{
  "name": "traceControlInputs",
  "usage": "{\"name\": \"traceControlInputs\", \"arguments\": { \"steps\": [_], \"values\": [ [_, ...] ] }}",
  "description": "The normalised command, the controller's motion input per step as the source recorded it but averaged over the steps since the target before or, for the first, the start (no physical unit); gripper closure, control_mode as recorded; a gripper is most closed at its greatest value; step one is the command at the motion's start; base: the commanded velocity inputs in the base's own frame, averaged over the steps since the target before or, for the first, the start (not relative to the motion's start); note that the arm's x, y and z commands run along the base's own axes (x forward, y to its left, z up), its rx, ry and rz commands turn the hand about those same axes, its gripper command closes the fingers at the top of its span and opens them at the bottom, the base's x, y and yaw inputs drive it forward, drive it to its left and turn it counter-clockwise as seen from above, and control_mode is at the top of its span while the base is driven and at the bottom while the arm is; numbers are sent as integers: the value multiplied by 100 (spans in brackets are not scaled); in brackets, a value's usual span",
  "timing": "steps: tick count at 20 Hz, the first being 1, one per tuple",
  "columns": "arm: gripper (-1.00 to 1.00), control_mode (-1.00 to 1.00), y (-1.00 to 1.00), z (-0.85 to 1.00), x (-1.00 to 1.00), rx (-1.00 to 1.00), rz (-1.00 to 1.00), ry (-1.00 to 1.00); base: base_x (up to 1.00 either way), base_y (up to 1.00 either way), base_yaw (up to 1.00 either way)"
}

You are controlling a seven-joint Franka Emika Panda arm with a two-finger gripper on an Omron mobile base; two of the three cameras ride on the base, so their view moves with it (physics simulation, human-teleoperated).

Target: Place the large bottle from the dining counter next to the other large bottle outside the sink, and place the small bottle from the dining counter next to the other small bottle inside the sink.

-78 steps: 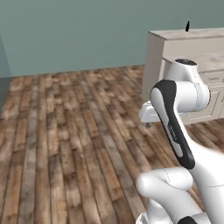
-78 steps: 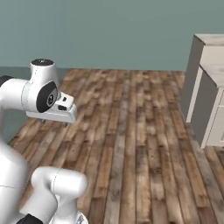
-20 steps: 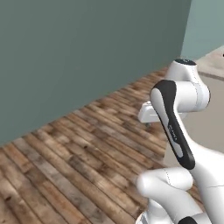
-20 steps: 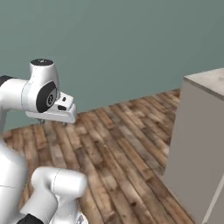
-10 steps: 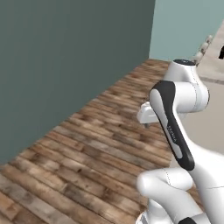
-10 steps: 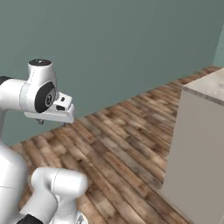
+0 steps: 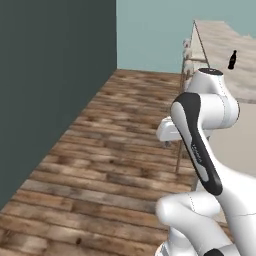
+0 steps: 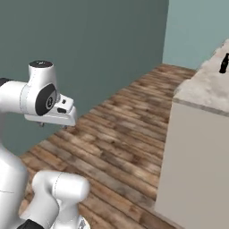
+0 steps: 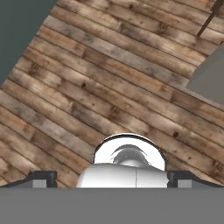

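A small black bottle stands upright on the beige marble dining counter, far ahead of the arm on the right. The right base view has this small bottle near the counter's right end. My gripper hangs over the wooden floor, well short of the counter and pointing down. It is seen from the other side as the gripper at the left. In the hand view its fingertips stand wide apart, open, with mostly floor ahead. The large bottle and the sink are out of view.
A dark teal wall runs along the left. Bar stools line the counter's near side, and the counter's grey end panel juts in at the hand view's right. Wooden floor stretches ahead between wall and counter.
The whole picture has swung, so the base has turned. The wall now fills the left and the counter with the black bottle is seen from its end. The arm keeps its pose, jaws still wide.
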Motion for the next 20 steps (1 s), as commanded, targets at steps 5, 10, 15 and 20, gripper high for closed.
{"name": "traceControlInputs", "arguments": {
  "steps": [5, 10, 15, 20],
  "values": [
    [-100, 100, 0, 0, 0, 0, 0, 0, 100, 63, -50],
    [-100, 100, 0, 0, 0, 0, 0, 0, 100, 80, -48],
    [-100, 100, 0, 0, 0, 0, 0, 0, 100, 67, -49],
    [-100, 100, 0, 0, 0, 0, 0, 0, 94, 38, -62]
  ]
}}
